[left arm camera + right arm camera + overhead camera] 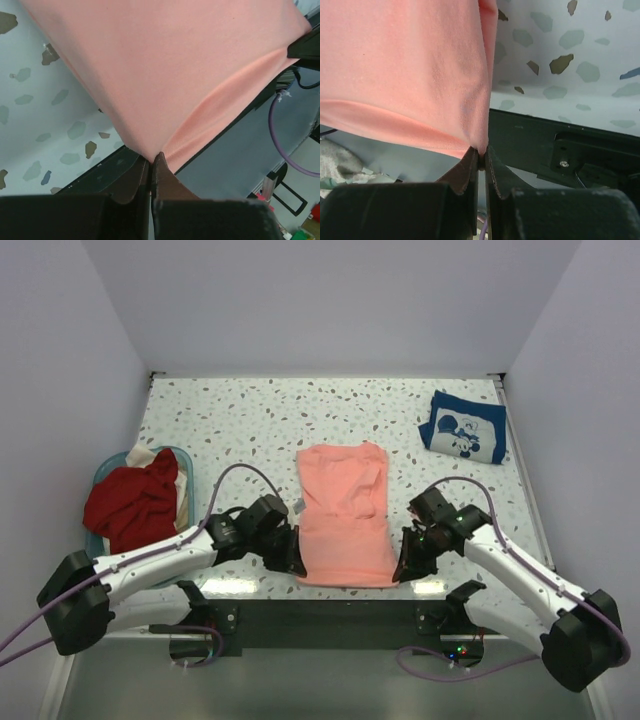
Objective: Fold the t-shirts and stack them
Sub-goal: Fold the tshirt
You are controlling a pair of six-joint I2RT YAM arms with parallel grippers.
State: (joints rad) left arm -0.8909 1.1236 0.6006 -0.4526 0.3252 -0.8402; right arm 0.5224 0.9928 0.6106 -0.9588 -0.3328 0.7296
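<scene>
The salmon-pink t-shirt (343,512) lies lengthwise in the middle of the table, folded narrow, its near hem at the front edge. My left gripper (296,564) is shut on the shirt's near-left corner (150,150). My right gripper (402,570) is shut on its near-right corner (477,142). Both corners are lifted a little off the table. A folded navy blue t-shirt with white cartoon print (464,426) lies at the back right. A dark red t-shirt (133,504) and a cream one (143,455) are heaped in the basket at the left.
The teal plastic basket (184,462) stands at the left of the speckled table (250,420). White walls enclose the back and sides. A black mounting rail (320,615) runs along the front edge, with purple cables near the arm bases.
</scene>
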